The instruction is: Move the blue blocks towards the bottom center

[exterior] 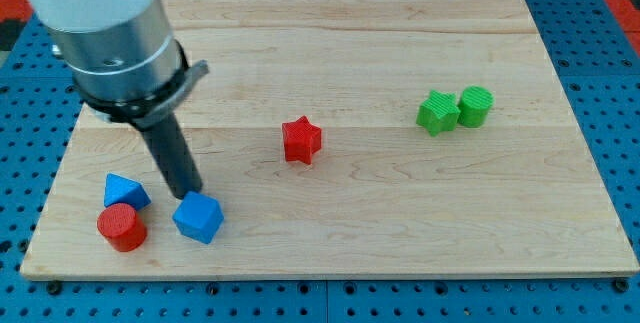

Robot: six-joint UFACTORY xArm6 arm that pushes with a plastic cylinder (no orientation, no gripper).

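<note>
A blue cube-like block (198, 217) lies near the view's bottom left of the wooden board (400, 223). A blue triangular block (125, 191) lies to its left, touching a red cylinder (121, 227) just below it. My tip (189, 194) is at the end of the dark rod, right at the upper left edge of the blue cube-like block, between the two blue blocks. The arm's grey body fills the view's top left.
A red star block (301, 140) lies near the board's middle. A green star block (437, 112) and a green cylinder (476, 106) touch each other at the view's right. Blue pegboard surrounds the board.
</note>
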